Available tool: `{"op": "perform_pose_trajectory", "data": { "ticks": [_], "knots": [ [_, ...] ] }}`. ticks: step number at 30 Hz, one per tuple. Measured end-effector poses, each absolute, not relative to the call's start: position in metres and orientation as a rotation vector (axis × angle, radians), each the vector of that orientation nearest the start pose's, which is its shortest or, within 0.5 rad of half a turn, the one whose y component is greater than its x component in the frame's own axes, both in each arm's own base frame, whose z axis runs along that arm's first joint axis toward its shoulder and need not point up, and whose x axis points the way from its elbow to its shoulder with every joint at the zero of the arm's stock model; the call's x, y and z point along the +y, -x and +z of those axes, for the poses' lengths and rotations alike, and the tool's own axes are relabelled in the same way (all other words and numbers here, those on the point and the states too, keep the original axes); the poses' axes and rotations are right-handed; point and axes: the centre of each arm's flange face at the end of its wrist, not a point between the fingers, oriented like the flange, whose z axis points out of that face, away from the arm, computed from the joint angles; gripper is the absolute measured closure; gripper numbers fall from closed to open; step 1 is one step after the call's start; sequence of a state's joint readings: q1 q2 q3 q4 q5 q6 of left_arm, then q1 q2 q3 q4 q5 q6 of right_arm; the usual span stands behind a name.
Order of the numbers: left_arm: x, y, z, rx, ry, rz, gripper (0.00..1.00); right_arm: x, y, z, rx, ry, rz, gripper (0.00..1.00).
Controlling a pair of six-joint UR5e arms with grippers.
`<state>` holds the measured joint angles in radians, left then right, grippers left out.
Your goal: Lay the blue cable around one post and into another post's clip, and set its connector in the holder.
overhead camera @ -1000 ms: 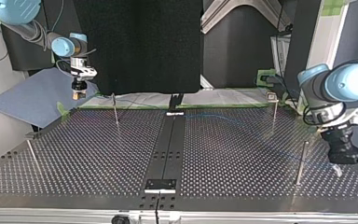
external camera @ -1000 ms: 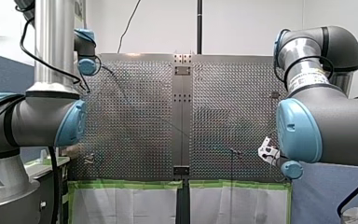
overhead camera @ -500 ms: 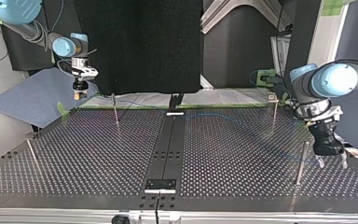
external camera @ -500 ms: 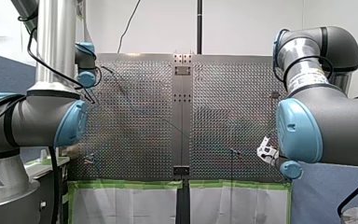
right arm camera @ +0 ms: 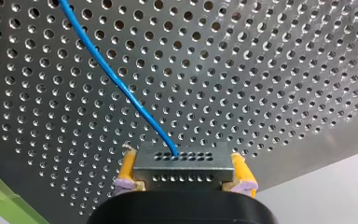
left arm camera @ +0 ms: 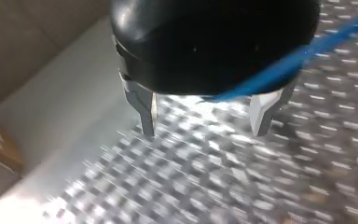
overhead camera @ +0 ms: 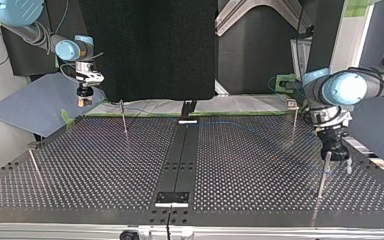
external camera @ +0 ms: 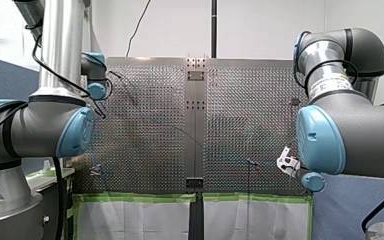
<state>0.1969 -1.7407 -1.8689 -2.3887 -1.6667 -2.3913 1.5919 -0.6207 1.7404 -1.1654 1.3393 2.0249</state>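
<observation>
My right gripper (right arm camera: 182,189) has its yellow pads shut on a grey perforated connector (right arm camera: 182,162). The blue cable (right arm camera: 116,81) runs out of that connector over the perforated plate. In the top view this gripper (overhead camera: 83,102) hangs at the far left, beyond the table's back edge. The thin blue cable (overhead camera: 240,125) trails across the table toward the right. My left gripper (overhead camera: 337,165), black with metal fingers, stands open beside the top of a silvery post (overhead camera: 323,176). In the left wrist view its fingers (left arm camera: 205,131) hold nothing; the cable (left arm camera: 307,51) passes close by the gripper body.
Further thin posts stand at the top view's back left (overhead camera: 124,120), front left (overhead camera: 35,167) and back right (overhead camera: 294,127), the last with a small clip (overhead camera: 291,104) on top. A black centre strip (overhead camera: 180,155) carries a small bracket (overhead camera: 172,198) near the front edge.
In the top view my left gripper has moved left and toward the back, from the table's right edge to beside the right post's top, staying open. My right gripper has hardly moved.
</observation>
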Motion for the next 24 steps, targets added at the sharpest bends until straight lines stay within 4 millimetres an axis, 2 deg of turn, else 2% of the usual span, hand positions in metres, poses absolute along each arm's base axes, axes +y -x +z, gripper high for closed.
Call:
{"op": "perform_pose_trajectory", "data": {
  "ticks": [4, 10, 24],
  "knots": [
    [-0.018, -0.558, 0.319, 1.109, 0.724, -0.490, 0.00, -0.615, -0.169, -0.038, -1.411, -1.164, 1.733, 1.00],
    [-0.022, -0.551, 0.304, 1.122, 0.758, -0.527, 0.00, -0.614, -0.171, -0.038, -1.409, -1.168, 1.735, 1.00],
    [-0.020, -0.544, 0.294, 1.129, 0.868, -0.592, 0.00, -0.613, -0.173, -0.039, -1.412, -1.172, 1.732, 1.00]
  ]
}}
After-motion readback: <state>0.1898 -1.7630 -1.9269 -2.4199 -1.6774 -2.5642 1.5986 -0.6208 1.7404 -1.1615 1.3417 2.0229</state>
